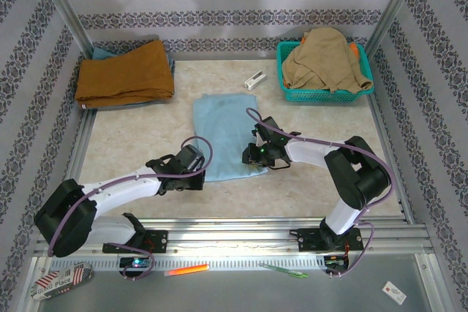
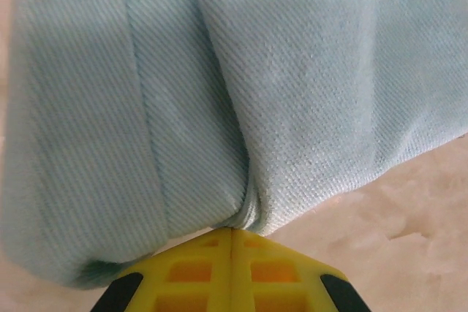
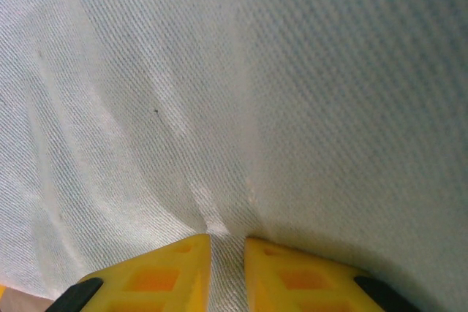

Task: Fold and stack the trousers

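The light blue trousers [image 1: 223, 133] lie folded into a rectangle in the middle of the table. My left gripper [image 1: 200, 174] is at their near left corner. In the left wrist view its yellow fingers [image 2: 190, 272] are pressed together, and a puckered fold of the trousers [image 2: 292, 93] gathers at the tips of the left gripper [image 2: 232, 230]. My right gripper [image 1: 253, 156] is at the near right edge. In the right wrist view the trousers [image 3: 241, 85] fill the frame. The right gripper [image 3: 227, 242] is part open on the cloth, with creases running out from it.
A rust-orange garment [image 1: 124, 72] lies folded at the back left. A teal basket [image 1: 322, 94] at the back right holds a tan garment [image 1: 325, 60]. A small white object [image 1: 254, 80] lies behind the trousers. Metal posts stand at both back corners.
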`<move>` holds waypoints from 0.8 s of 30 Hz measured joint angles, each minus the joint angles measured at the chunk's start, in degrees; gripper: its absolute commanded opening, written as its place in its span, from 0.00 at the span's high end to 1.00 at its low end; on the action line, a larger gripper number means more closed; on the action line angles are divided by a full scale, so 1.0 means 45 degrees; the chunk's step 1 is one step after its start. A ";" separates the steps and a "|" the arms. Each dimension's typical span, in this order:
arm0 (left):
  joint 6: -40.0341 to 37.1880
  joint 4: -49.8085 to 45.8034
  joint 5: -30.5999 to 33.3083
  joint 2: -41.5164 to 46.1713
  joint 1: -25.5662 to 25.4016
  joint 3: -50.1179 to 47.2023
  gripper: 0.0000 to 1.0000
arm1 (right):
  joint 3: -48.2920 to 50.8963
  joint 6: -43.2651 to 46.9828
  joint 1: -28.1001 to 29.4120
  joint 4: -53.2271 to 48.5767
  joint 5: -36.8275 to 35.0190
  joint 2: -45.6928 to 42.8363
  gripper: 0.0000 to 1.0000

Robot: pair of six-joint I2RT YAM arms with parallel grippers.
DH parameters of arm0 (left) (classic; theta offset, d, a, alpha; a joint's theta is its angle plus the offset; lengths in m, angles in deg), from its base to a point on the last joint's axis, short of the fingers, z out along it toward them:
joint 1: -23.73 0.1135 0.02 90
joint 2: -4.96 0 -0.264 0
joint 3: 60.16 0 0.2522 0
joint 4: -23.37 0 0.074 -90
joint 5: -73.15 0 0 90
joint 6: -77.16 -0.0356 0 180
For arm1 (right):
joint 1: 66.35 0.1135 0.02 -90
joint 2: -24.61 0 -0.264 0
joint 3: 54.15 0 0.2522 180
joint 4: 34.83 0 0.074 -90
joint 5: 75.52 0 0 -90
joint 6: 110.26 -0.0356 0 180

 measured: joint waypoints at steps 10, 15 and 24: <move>-0.0243 -0.0107 0.0146 0.0646 0.0000 -0.0005 0.75 | -0.0049 -0.0092 0.0039 -0.0029 -0.0053 0.0005 0.74; -0.0471 0.0131 -0.0141 -0.0772 0.0000 0.0034 0.75 | -0.0078 -0.0102 0.0102 -0.0073 -0.0160 0.0015 0.73; -0.0782 0.0398 -0.0044 -0.1520 0.0068 0.0185 0.65 | -0.0068 -0.0102 0.0102 -0.0058 -0.0165 0.0005 0.72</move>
